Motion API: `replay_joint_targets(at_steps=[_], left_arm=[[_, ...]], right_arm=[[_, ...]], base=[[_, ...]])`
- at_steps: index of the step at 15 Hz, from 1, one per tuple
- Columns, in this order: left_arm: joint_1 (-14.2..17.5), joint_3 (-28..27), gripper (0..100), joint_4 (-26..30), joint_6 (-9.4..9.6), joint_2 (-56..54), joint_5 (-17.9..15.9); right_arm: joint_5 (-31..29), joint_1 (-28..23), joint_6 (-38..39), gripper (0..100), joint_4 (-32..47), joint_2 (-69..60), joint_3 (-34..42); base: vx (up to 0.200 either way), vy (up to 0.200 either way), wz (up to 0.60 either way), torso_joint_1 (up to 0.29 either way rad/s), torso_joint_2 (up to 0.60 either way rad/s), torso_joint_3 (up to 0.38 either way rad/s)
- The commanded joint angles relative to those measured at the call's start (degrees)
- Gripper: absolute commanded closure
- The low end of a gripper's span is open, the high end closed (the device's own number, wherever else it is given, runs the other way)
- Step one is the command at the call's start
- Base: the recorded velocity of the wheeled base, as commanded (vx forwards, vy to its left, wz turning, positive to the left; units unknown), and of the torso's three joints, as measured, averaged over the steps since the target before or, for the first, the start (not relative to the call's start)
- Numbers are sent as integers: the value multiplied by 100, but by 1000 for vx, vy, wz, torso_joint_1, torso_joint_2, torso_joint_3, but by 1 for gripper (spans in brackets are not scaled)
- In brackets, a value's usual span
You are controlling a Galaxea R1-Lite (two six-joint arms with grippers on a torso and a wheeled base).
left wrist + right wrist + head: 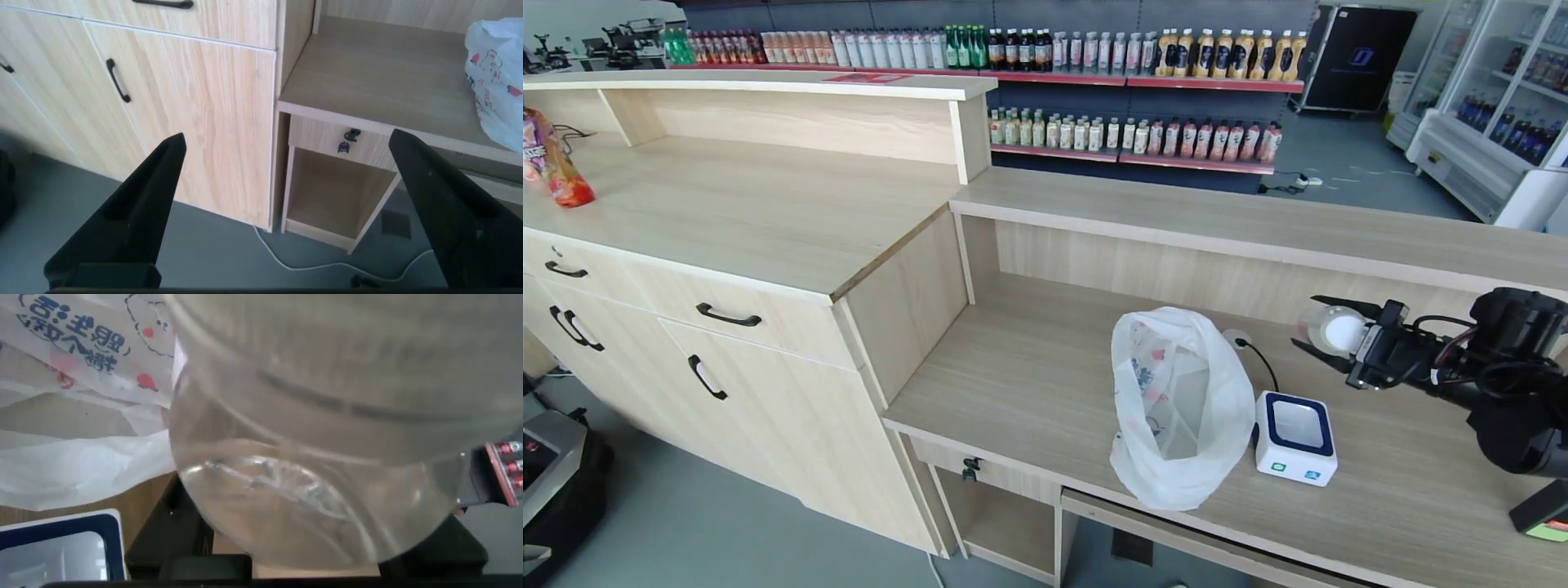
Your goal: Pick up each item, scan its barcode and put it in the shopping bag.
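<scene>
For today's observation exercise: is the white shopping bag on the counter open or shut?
Open. The shopping bag stands with its mouth spread wide; the head view looks down into it.

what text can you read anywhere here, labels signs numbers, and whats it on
Nothing reads cleanly enough to quote.
shopping bag: blue characters, seen upside down, not legible with confidence.
scanner: two small icons on its front, no words.
shelf bottles: labels too small.
snack packet: print blurred.
clear bottle in the right claw: no label visible.
</scene>
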Motion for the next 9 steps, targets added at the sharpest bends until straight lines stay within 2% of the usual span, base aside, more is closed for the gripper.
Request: replay_joint_targets(at_steps=[1,4,9], left_arm=[[0,0,0,-1,-5,-2,0],[0,0,0,-1,4,-2,0],[0,0,0,-1,4,-2,0]], right_arm=[[124,1,-6,100,-94,258,8],[510,1,-23,100,-77,478,43],[563,-210,-498,100,319,601,149]], base=[[0,0,0,0,0,0],[0,0,0,0,0,0],[0,0,0,0,0,0]])
